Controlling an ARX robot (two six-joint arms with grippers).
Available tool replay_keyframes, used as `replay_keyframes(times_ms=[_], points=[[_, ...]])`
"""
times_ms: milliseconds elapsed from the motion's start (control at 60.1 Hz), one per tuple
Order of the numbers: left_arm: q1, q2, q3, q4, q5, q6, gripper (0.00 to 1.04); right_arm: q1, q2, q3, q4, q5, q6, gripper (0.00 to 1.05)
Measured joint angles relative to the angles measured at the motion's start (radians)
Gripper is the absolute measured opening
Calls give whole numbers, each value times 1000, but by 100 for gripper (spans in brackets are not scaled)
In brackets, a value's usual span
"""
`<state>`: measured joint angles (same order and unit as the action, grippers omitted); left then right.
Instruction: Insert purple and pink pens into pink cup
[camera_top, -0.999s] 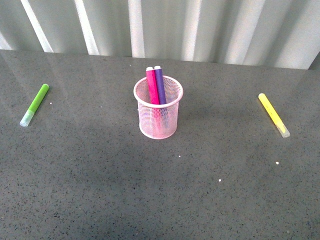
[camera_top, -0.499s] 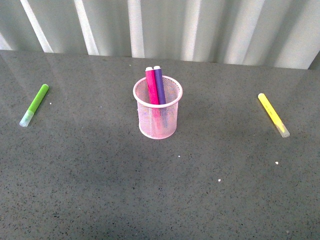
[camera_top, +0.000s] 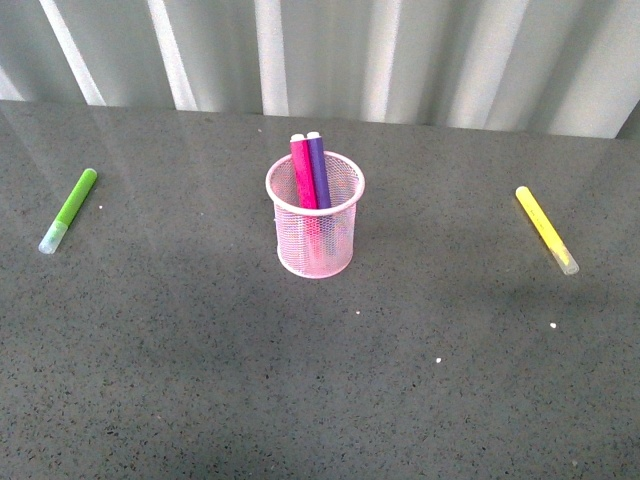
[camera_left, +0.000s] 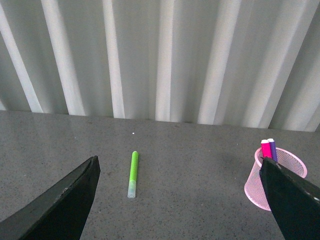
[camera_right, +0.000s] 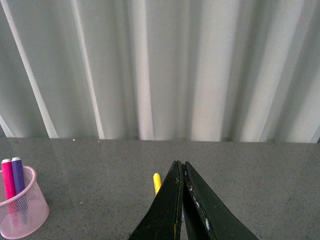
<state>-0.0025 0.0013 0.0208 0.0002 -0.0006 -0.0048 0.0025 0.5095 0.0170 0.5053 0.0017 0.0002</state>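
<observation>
Your left gripper (camera_left: 177, 200) is wide open, with its two dark fingers (camera_left: 60, 200) far apart at the sides of the left wrist view, and it holds nothing. Your right gripper (camera_right: 181, 170) is closed, its two dark fingers (camera_right: 165, 210) pressed together, and you can see nothing held between them. Neither arm shows in the front view. Between the open left fingers you can see the green marker (camera_left: 132, 174) lying flat on the gray table (camera_left: 190, 165), and the pink cup (camera_left: 272, 187) stands off to one side, partly hidden behind one finger. Just past the tip of the closed right gripper, the end of the yellow marker (camera_right: 157, 182) peeks out, and the rest of it is hidden behind the fingers. In the front view the pink cup (camera_top: 315, 228) stands upright near the middle of the table (camera_top: 320, 390). The pink pen (camera_top: 302, 172) and the purple pen (camera_top: 319, 170) are both inside the cup, side by side and touching, with the pink one on the left. They lean back against the far rim, and their tops stick up above it. The green marker (camera_top: 68, 210) lies flat well apart from the cup on the left side. The yellow marker (camera_top: 546, 230) lies flat well apart from the cup on the right side. Behind the table hangs a pale curtain (camera_top: 330, 55) with long folds.
</observation>
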Motion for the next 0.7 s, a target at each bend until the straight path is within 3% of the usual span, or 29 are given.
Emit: replay_keyframes(times_ms=[699], points=[[0, 0, 0, 0, 0, 0, 98, 0, -287, 0, -278, 0, 0, 3]])
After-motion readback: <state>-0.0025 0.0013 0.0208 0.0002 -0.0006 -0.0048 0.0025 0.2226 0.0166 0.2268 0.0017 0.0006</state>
